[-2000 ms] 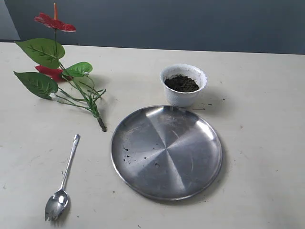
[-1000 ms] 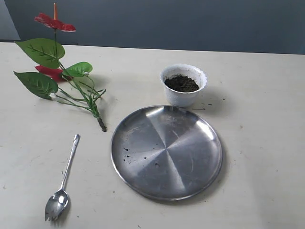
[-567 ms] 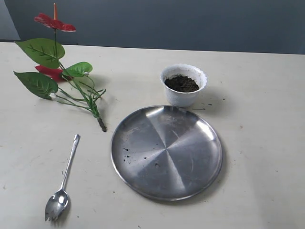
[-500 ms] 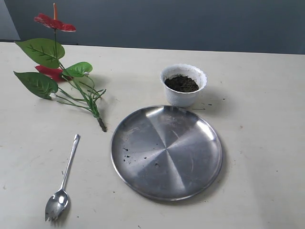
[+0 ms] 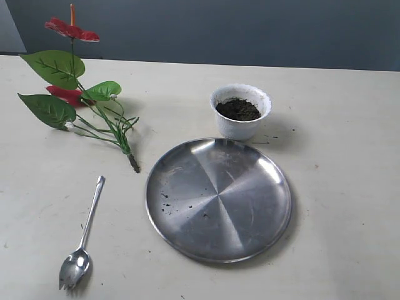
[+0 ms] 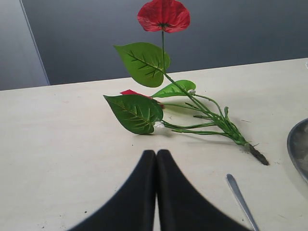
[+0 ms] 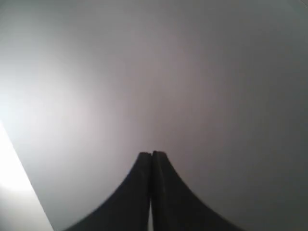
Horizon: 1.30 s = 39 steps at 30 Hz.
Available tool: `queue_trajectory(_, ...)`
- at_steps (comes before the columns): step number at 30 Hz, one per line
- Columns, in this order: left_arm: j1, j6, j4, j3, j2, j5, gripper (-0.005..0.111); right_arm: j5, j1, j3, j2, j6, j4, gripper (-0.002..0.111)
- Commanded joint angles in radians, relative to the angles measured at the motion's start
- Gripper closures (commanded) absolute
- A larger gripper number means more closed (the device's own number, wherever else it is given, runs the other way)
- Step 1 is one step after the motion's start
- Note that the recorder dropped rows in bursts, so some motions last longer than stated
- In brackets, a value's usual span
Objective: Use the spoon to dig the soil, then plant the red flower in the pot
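The spoon [image 5: 84, 234] is laid flat on the table [image 5: 350, 187], left of the steel plate [image 5: 219, 199], its tined bowl toward the near edge and its slim handle angled away toward the red flower [image 5: 78, 87]. Soil [image 5: 237, 110] is held in the white pot [image 5: 240, 111]. The left gripper [image 6: 156, 155] and the right gripper [image 7: 152, 155] are seen with jaws pressed together, empty.

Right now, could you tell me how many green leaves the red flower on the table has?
3 on the red flower: a large upper leaf, a small middle leaf, and a large lower leaf nearest the table edge. More may hide beneath these.
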<state>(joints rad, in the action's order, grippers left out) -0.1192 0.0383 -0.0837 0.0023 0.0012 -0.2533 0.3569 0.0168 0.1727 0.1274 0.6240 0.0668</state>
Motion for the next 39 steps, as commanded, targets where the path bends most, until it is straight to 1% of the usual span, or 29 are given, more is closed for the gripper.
queue_trajectory(1, -0.005, 0.004, 0.0, -0.002, -0.001, 0.014, 0.106, -0.223, -0.005, 0.202, 0.196, -0.046, -0.306, 0.108)
queue_trajectory(4, -0.005, 0.004, 0.0, -0.002, -0.001, 0.014, 0.106, -0.297, -0.001, 0.345, 0.373, -0.046, -0.363, 0.108)
queue_trajectory(7, -0.005, 0.004, 0.0, -0.002, -0.001, 0.014, 0.106, -0.373, 0.053, 0.492, 0.545, -0.047, -0.407, 0.108)
queue_trajectory(10, -0.005, 0.004, 0.0, -0.002, -0.001, 0.014, 0.106, -0.427, 0.174, 0.64, 0.713, -0.088, -0.452, 0.108)
queue_trajectory(13, -0.005, 0.004, 0.0, -0.002, -0.001, 0.014, 0.106, -0.546, 0.355, 0.778, 0.863, -0.195, -0.454, 0.108)
queue_trajectory(15, -0.005, 0.004, 0.0, -0.002, -0.001, 0.014, 0.106, -0.672, 0.472, 0.884, 0.985, -0.248, -0.454, 0.108)
queue_trajectory(17, -0.005, 0.004, 0.0, -0.002, -0.001, 0.014, 0.106, -0.812, 0.576, 0.994, 1.118, -0.253, -0.458, 0.108)
queue_trajectory(20, -0.005, 0.004, 0.0, -0.002, -0.001, 0.014, 0.106, -0.999, 0.704, 1.145, 1.308, -0.253, -0.441, 0.108)
queue_trajectory(23, -0.005, 0.004, 0.0, -0.002, -0.001, 0.014, 0.106, -1.091, 0.8, 1.286, 1.485, -0.253, -0.355, 0.108)
queue_trajectory(27, -0.005, 0.004, 0.0, -0.002, -0.001, 0.014, 0.106, -1.113, 0.895, 1.418, 1.685, -0.308, -0.216, 0.108)
queue_trajectory(30, -0.005, 0.004, 0.0, -0.002, -0.001, 0.014, 0.106, -1.14, 0.942, 1.52, 1.818, -0.4, -0.122, 0.108)
queue_trajectory(35, -0.005, 0.004, 0.0, -0.002, -0.001, 0.014, 0.106, -1.282, 0.952, 1.654, 1.979, -0.425, 0.005, 0.108)
queue_trajectory(39, -0.005, 0.004, 0.0, -0.002, -0.001, 0.014, 0.106, -1.325, 0.95, 1.692, 2.051, -0.476, 0.069, 0.108)
